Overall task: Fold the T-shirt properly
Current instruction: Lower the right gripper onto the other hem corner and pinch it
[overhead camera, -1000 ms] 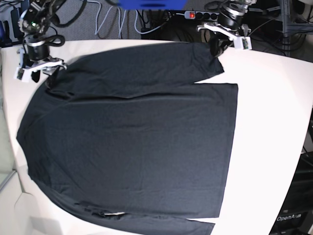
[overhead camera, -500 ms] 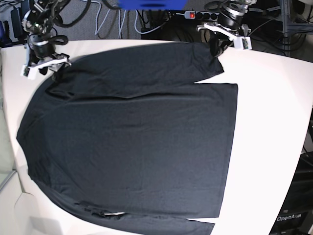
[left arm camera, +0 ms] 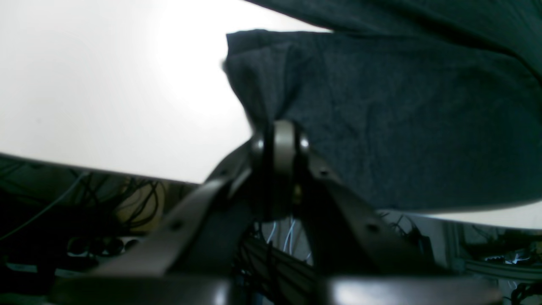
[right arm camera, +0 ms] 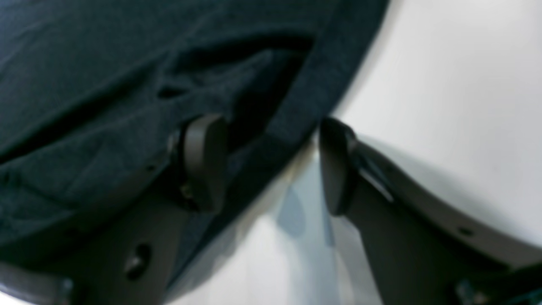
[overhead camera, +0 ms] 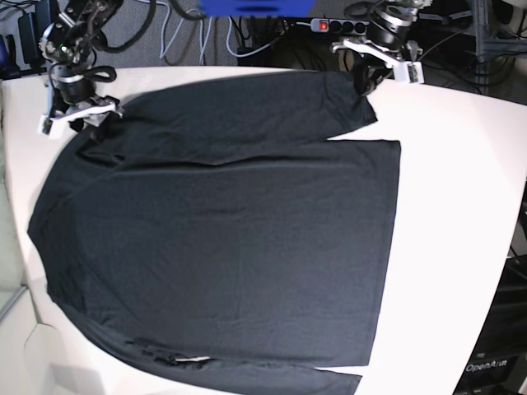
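The black T-shirt (overhead camera: pixel 222 230) lies spread flat on the white table (overhead camera: pixel 461 206), with one long sleeve stretched along the far edge. My left gripper (overhead camera: pixel 364 82) is at the far right end of that sleeve, and in the left wrist view it (left arm camera: pixel 279 135) is shut on a pinch of the sleeve end (left arm camera: pixel 262 76). My right gripper (overhead camera: pixel 81 122) is at the far left, by the shoulder. In the right wrist view it (right arm camera: pixel 271 165) is open, and the shirt's edge (right arm camera: pixel 296 106) lies between its two pads (right arm camera: pixel 203 161).
A power strip (overhead camera: pixel 338 26) with a red switch and loose cables lie just beyond the table's far edge. A blue object (overhead camera: pixel 255 6) sits at the top. Dark equipment (overhead camera: pixel 494 362) stands off the table's right front corner. The table's left edge runs close to the right gripper.
My right arm has shifted a little to the right and toward the far edge at the shirt's shoulder, jaws still open. The left arm and the shirt have not moved.
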